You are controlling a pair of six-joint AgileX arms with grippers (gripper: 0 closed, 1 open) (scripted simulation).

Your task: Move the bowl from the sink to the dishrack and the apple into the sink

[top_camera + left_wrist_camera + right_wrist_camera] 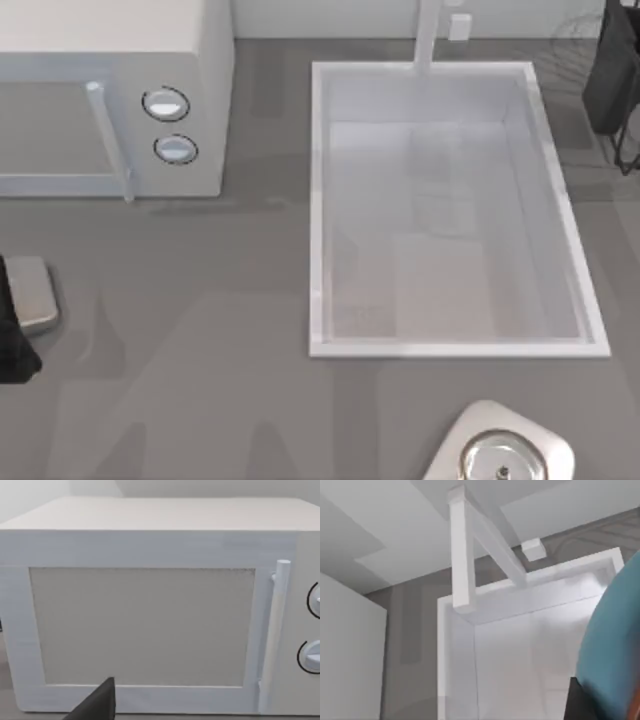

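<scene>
The white sink [318,200] lies right of centre with nothing in its basin, its faucet [428,35] at the far short end. My right arm [500,450] hangs over the table's near edge, below the sink. In the right wrist view my right gripper [600,700] is shut on the blue bowl [612,645], whose curved wall and reddish rim sit close to the camera, above the sink rim [520,592]. The black wire dishrack [620,90] stands at the far right. The apple is out of view. My left arm [20,320] is parked at the left edge.
A white microwave [110,100] with two round knobs stands at the far left, its door shut. My left gripper [95,702] faces the microwave door [150,620] from close by. Bare grey countertop runs between microwave and sink.
</scene>
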